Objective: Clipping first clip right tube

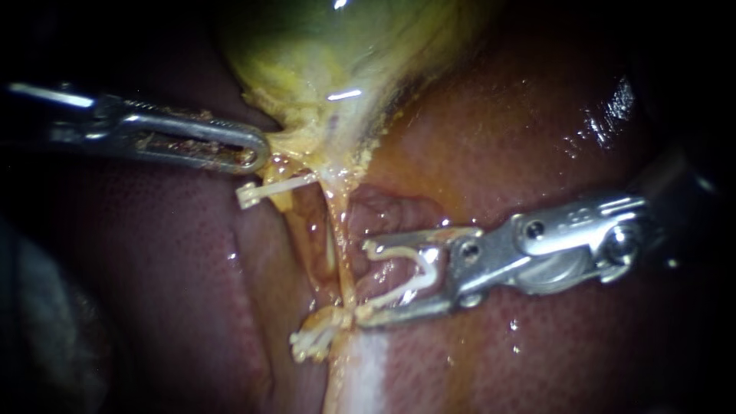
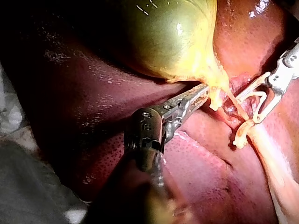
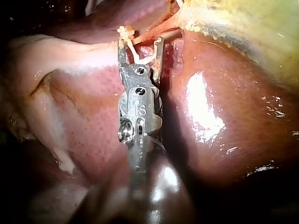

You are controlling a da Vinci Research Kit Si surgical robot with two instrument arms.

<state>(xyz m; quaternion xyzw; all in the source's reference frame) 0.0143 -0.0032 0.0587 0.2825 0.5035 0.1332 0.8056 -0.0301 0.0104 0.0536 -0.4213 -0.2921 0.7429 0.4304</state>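
My right instrument comes in from the right with its jaws standing wide apart, an open white clip seated between them. The clip's mouth faces a thin stretched tube that runs down from the gallbladder neck. The lower jaw tip lies right at the tube; I cannot tell whether the tube is inside the clip. My left instrument is shut on yellow tissue at the gallbladder neck and holds it taut. In the right wrist view the same jaws carry the clip against the tube.
A closed white clip sits high on the strands beside the left jaws. Another white clip cluster sits lower, at the tube's base. Glistening liver surrounds everything, and a pale band of tissue runs downward.
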